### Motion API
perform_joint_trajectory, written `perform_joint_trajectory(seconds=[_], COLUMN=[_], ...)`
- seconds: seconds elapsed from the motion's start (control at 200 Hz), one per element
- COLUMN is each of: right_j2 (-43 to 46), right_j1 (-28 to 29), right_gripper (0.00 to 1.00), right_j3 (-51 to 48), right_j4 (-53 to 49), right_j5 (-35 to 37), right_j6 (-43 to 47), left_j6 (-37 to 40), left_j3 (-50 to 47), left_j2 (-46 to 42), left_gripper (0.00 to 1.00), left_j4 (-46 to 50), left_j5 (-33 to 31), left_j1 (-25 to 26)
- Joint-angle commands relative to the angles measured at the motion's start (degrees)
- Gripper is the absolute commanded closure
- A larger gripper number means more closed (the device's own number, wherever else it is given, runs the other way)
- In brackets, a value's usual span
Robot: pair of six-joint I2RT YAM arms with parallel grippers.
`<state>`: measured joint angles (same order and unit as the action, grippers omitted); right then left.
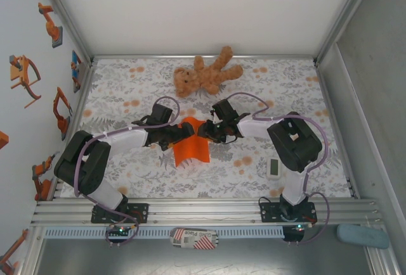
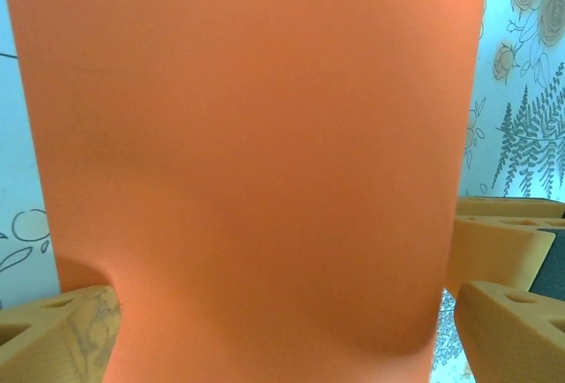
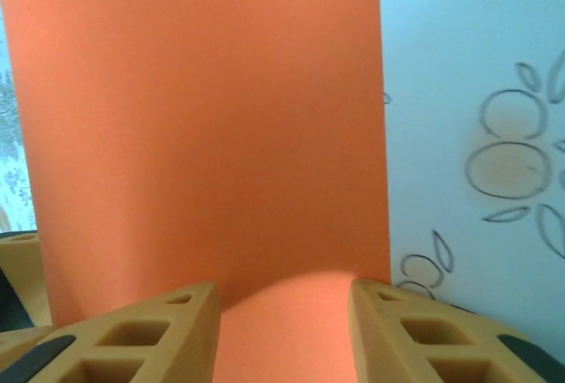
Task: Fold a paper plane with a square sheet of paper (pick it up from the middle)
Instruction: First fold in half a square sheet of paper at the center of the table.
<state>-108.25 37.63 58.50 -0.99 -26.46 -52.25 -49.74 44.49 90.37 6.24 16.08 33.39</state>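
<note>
The square sheet of paper, bright orange, lies mid-table and is bowed up at its far end, where both grippers meet. My left gripper reaches in from the left and my right gripper from the right. In the left wrist view the paper curves up close to the camera, between wide-open fingers. The right wrist view has the paper humped up between the right gripper's two tan fingers, which stand apart at either side of the hump.
A brown teddy bear lies just behind the grippers. A small white gadget sits near the right arm's base. The floral mat is bounded by white walls on the left, back and right.
</note>
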Motion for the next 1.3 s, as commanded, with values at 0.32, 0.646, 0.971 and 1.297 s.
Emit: perform_joint_trajectory(seconds=[0.32,0.646,0.971,1.297], right_j2=[-4.5,0.6,15.4,19.1], right_j1=[0.6,-0.9,-9.9,-11.4], right_gripper=[0.66,0.67,0.57,0.17], right_j3=[-3.0,-4.4,-12.2,-10.7], right_j4=[10.1,10.2,20.3,29.4], right_j5=[-6.9,-4.7,-6.6,-15.0], right_j6=[-7.0,-5.3,-4.9,-7.2], left_j6=[1.5,3.2,8.0,0.0], left_j3=[1.7,3.7,5.1,8.1], left_j2=[1.8,-0.4,-10.9,-15.0], left_gripper=[0.13,0.50,0.68,0.68], left_j4=[3.7,5.2,1.5,-11.2], left_j5=[-0.2,-2.3,1.2,18.3], left_j1=[0.3,0.3,-0.1,-3.9])
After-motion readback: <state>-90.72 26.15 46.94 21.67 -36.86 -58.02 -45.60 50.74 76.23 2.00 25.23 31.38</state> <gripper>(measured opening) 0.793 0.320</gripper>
